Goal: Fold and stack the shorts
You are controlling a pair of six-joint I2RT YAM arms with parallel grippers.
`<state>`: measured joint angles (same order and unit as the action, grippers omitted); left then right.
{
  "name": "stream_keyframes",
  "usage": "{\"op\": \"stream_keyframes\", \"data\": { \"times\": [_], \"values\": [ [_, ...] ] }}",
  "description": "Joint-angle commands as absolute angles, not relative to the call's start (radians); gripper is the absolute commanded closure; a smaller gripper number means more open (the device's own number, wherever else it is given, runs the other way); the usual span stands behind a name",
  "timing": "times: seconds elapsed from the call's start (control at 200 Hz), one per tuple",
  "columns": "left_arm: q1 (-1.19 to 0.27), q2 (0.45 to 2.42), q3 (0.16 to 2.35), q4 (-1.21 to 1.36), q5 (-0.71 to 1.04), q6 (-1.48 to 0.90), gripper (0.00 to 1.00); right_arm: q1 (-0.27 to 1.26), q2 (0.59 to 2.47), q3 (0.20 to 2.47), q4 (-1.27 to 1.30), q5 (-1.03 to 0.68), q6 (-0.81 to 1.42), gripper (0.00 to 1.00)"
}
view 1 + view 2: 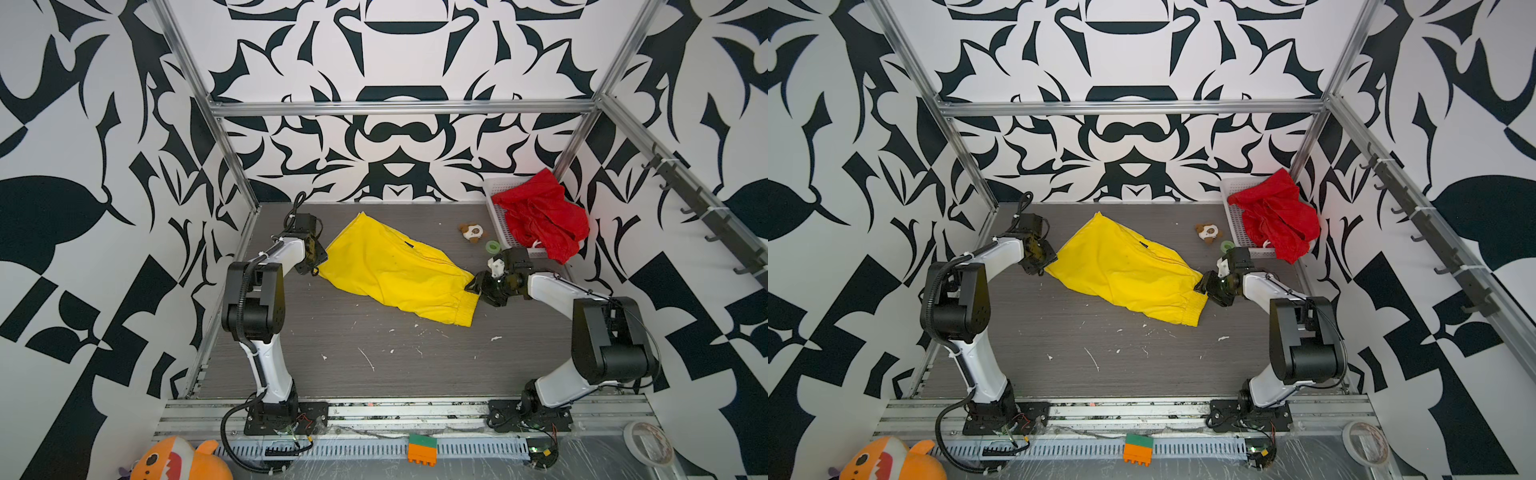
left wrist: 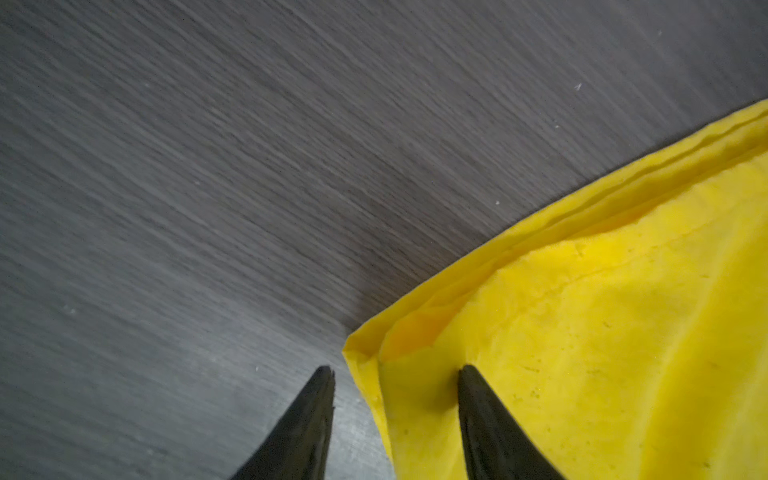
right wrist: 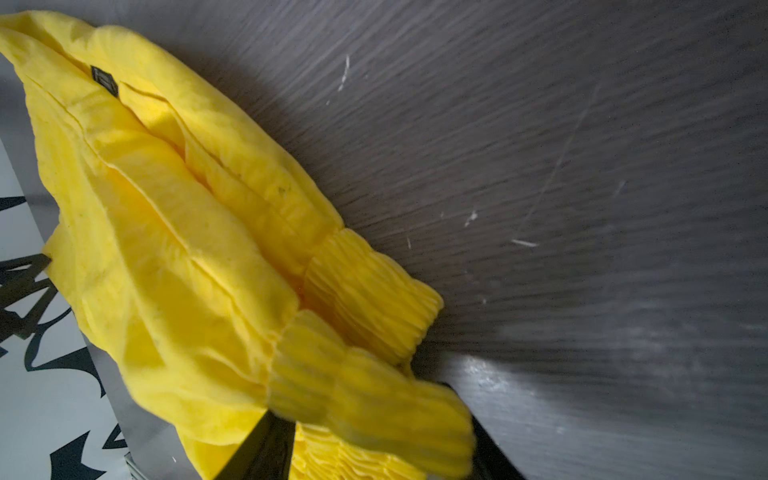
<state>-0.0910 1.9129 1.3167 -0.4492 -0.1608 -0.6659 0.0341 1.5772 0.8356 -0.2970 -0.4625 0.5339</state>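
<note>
Judging from both top views, little is done: the yellow shorts [image 1: 395,270] are laid across the middle of the table [image 1: 374,365], seemingly halved lengthwise. The red shorts [image 1: 544,216] are heaped unfolded in the basket [image 1: 494,187] at upper right. The left end effector [image 2: 397,368] is spread astride a hem corner. The waistband is set between the jaws of the right end effector [image 1: 473,287]; whether it is clamped cannot be told. Folding and stacking are left.
</note>
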Motion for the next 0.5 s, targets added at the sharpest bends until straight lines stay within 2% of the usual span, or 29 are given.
{"op": "stream_keyframes", "data": {
  "times": [0.0, 0.12, 0.345, 0.495],
  "values": [
    [-0.086, 1.929, 1.316, -0.48, -0.168, -0.685, 0.52, 0.03, 1.581, 0.865, -0.266, -0.47, 0.546, 0.5],
    [-0.086, 1.936, 1.311, -0.48, -0.188, -0.689, 0.61, 0.028, 1.58, 0.865, -0.255, -0.474, 0.551, 0.62],
    [-0.084, 1.928, 1.319, -0.506, -0.228, -0.69, 0.87, 0.025, 1.536, 0.874, -0.265, -0.484, 0.551, 0.82],
    [-0.084, 1.878, 1.305, -0.521, -0.266, -0.689, 0.96, 0.02, 1.487, 0.887, -0.274, -0.502, 0.551, 0.96]
  ]
}}
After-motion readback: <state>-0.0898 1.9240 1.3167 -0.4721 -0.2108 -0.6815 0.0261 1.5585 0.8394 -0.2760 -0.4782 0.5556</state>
